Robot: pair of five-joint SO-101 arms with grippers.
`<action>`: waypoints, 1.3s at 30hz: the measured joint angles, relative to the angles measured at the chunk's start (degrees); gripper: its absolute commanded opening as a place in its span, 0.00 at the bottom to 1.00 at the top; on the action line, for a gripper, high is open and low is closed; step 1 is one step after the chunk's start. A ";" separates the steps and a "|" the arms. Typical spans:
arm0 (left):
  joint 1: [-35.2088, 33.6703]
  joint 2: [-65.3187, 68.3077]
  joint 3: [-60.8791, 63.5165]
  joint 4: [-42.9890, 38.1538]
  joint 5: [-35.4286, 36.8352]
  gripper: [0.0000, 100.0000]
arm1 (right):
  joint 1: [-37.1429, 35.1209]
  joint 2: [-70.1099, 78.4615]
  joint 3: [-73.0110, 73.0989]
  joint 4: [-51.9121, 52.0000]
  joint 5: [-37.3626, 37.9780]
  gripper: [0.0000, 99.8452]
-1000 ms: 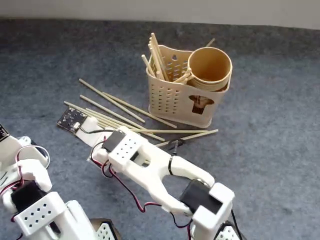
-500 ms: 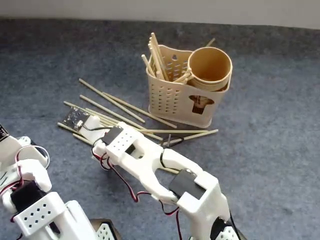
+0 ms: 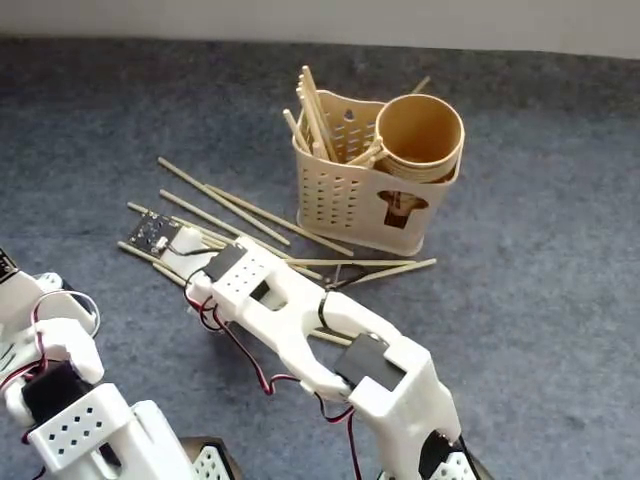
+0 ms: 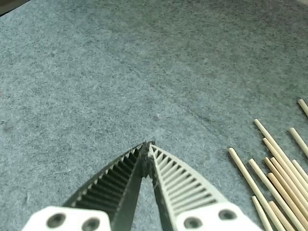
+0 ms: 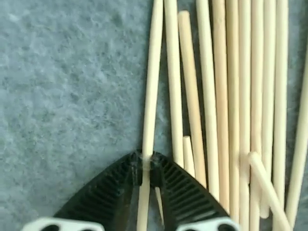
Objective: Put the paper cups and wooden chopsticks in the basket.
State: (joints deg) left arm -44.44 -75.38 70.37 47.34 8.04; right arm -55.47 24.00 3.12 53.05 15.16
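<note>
A cream slotted basket point(image 3: 345, 205) stands upright on the grey carpet, holding stacked paper cups point(image 3: 420, 135) and a few chopsticks point(image 3: 315, 110). Several loose wooden chopsticks point(image 3: 230, 215) lie to the left of the basket. My right arm point(image 3: 270, 300) stretches low over that pile. Its gripper point(image 5: 146, 161) is shut on one chopstick point(image 5: 151, 86) at the edge of the bundle point(image 5: 231, 96), down at carpet level. My left arm point(image 3: 60, 400) is folded at the front left. Its gripper point(image 4: 148, 144) is shut on nothing over bare carpet, with chopstick ends point(image 4: 274, 163) off to one side.
Grey carpet point(image 3: 540, 300) covers the whole table, with open room to the right of the basket and at the far left. One chopstick point(image 3: 385, 270) lies in front of the basket, close to the right arm's forearm.
The right arm has swung leftward and stretched lower over the pile, its wrist sliding slightly farther from the front edge. The left arm, basket and cups have stayed put.
</note>
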 measured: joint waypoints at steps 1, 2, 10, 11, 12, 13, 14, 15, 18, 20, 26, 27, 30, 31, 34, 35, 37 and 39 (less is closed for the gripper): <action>0.00 0.00 0.00 0.00 0.00 0.01 | 0.00 0.09 -0.70 1.67 0.00 0.01; 0.00 0.00 0.00 0.00 0.00 0.01 | -0.09 0.09 -1.23 3.34 0.00 0.01; 0.00 0.00 0.00 0.00 0.00 0.01 | -0.09 -3.34 -3.78 14.86 0.00 0.01; 0.00 0.00 0.00 0.00 0.00 0.01 | -0.09 -4.48 -3.78 15.47 0.09 0.01; 0.00 0.00 0.00 0.00 0.00 0.01 | -0.09 -5.71 -3.78 15.82 0.09 0.01; 0.00 0.00 0.00 0.00 0.00 0.01 | -0.09 -7.12 -3.78 16.00 0.09 0.01; 0.00 0.00 0.00 0.00 0.00 0.01 | -0.09 -8.79 -3.78 16.09 0.09 0.01; 0.00 0.00 0.00 0.00 0.00 0.01 | -0.09 -10.37 -3.78 16.26 0.09 0.01; 0.00 0.00 0.00 0.00 0.00 0.01 | -0.09 -14.86 -3.78 16.70 -0.44 0.01; 0.00 0.00 0.00 0.00 0.00 0.01 | -0.09 -17.49 -3.78 16.79 -3.78 0.01; 0.00 0.00 0.00 0.00 0.00 0.01 | -0.09 -26.55 -3.25 16.97 -11.16 0.01; 0.00 0.00 0.00 0.00 0.00 0.01 | 0.09 -28.13 -3.25 17.05 -11.43 0.01; 0.00 0.00 0.00 0.00 0.00 0.01 | 1.49 -32.70 -3.25 17.05 -11.87 0.01; 0.00 0.00 0.00 0.00 0.00 0.01 | 2.29 -34.29 -3.25 17.05 -11.87 0.01; 0.00 0.00 0.00 0.00 0.00 0.01 | 4.84 -39.12 -3.25 17.05 -11.87 0.01; 0.00 0.00 0.00 0.00 0.00 0.01 | 5.54 -40.88 -3.25 17.05 -11.87 0.01; 0.00 0.00 0.00 0.00 0.00 0.01 | 6.68 -44.31 -3.25 17.05 -11.87 0.01; 0.00 0.00 0.00 0.00 0.00 0.01 | 7.74 -47.82 -3.25 16.79 -11.87 0.01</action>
State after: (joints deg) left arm -44.44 -75.38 70.37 47.34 8.04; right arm -47.74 -23.82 -0.13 69.85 3.30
